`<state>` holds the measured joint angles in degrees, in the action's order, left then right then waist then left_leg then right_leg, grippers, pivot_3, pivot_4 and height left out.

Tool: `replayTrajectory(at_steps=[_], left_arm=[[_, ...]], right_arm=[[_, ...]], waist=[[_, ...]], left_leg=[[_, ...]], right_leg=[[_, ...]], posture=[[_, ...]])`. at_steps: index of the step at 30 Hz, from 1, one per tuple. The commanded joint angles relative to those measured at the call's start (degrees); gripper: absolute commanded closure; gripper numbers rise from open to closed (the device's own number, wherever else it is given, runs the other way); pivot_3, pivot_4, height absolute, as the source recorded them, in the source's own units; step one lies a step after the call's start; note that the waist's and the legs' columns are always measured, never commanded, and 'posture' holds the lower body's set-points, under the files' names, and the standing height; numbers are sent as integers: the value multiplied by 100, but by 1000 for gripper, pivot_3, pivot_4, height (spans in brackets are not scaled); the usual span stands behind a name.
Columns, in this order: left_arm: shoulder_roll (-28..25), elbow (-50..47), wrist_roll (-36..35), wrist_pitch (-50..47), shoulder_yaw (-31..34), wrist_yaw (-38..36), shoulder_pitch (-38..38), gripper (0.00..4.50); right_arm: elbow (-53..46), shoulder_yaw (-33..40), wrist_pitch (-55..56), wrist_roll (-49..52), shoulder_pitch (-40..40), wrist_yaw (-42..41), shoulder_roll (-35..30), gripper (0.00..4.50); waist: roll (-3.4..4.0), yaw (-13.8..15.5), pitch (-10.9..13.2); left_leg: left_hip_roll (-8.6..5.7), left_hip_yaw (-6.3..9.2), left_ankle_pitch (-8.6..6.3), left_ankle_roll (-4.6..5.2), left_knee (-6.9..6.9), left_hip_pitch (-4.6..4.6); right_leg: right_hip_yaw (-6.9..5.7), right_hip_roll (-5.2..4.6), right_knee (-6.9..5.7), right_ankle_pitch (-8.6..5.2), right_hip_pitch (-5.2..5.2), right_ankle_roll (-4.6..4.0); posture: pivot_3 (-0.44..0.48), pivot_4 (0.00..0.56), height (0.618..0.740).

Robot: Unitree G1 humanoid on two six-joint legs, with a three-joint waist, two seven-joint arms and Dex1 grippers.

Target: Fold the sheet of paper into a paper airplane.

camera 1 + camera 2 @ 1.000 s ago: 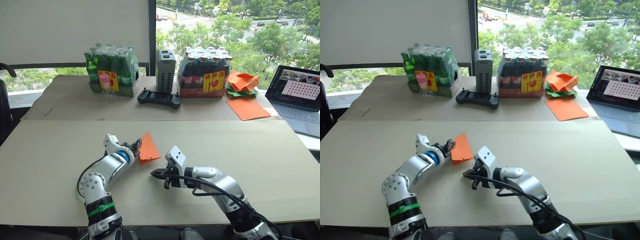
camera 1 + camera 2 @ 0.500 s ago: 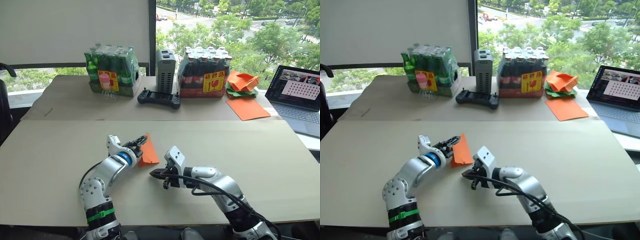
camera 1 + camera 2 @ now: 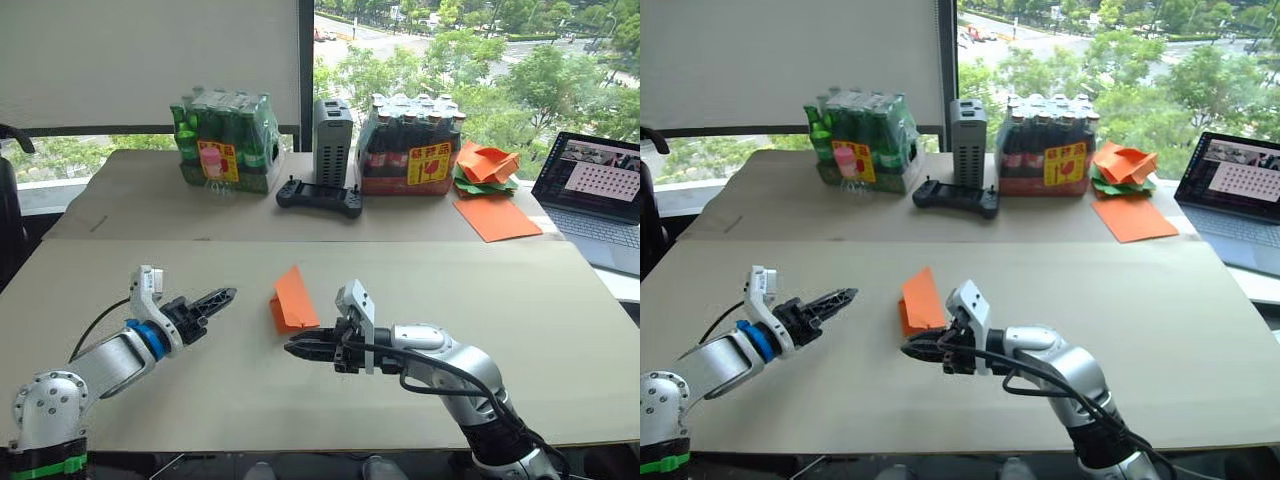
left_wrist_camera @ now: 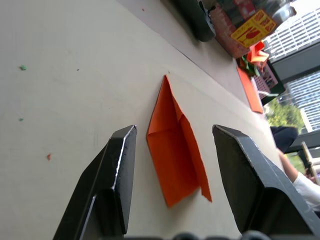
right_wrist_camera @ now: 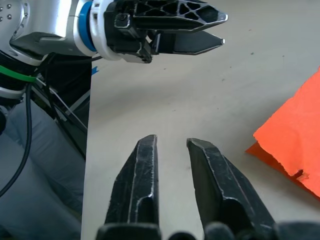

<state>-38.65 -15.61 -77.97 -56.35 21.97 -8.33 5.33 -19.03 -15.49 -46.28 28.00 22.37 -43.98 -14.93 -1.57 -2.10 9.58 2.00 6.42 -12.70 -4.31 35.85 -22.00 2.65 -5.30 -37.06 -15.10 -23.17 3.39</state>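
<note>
Lying free: sheet of paper [image 3: 293, 298], underside hidden | left pincer [image 3: 222, 295] agape, empty | right pincer [image 3: 292, 349] slightly parted, empty

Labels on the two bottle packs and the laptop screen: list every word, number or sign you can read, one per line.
Green bottle pack: yellow and red label, print too small to read.
Dark bottle pack: yellow label with a red figure, no legible text.
Laptop screen: grid of dots, nothing legible.

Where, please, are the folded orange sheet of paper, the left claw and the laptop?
sheet of paper [image 3: 292, 300], left eye view, middle of its face.
left claw [image 3: 225, 295], left eye view, between fingertips.
laptop [image 3: 598, 180], left eye view, screen.
</note>
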Motion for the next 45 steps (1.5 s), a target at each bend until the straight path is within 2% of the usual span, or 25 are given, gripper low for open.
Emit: replayTrajectory(at_steps=[1,6,17,26,45], left_arm=[[-267,-199,667,349,-202,-1320,-144,1934],[-443,1,1466,682,-348,-2093,-179,1934],[-273,265,1911,625,-308,-2301,55,1934],[-143,213,1981,563,-259,-2292,107,1934],[13,135,1955,473,-177,-2155,101,1934]], right_arm=[[-144,66,339,-134,154,289,139,1907],[324,-239,1370,-1106,233,895,333,1907],[888,-1025,2932,-2264,257,627,139,1907],[1482,-1214,3520,-3110,428,835,107,1907],[1890,-1166,3881,-3669,437,908,170,1907]], waist=[[1,-4,1],[2,-29,1],[2,-47,1],[2,-46,1],[1,-48,1]], left_leg=[[0,0,0,0,-1,0],[5,0,0,0,-3,-2],[6,0,-1,2,-3,-4],[6,0,-1,2,-2,-3],[6,0,-1,2,-2,-3]], right_leg=[[0,0,-1,0,-1,0],[-2,2,-1,0,-4,-3],[-1,2,0,0,-7,-2],[-1,2,-2,0,-7,-2],[-1,1,-3,0,-6,-3]], posture=[[0,150,740],[0,150,740],[0,150,740],[0,150,740],[0,150,740]])
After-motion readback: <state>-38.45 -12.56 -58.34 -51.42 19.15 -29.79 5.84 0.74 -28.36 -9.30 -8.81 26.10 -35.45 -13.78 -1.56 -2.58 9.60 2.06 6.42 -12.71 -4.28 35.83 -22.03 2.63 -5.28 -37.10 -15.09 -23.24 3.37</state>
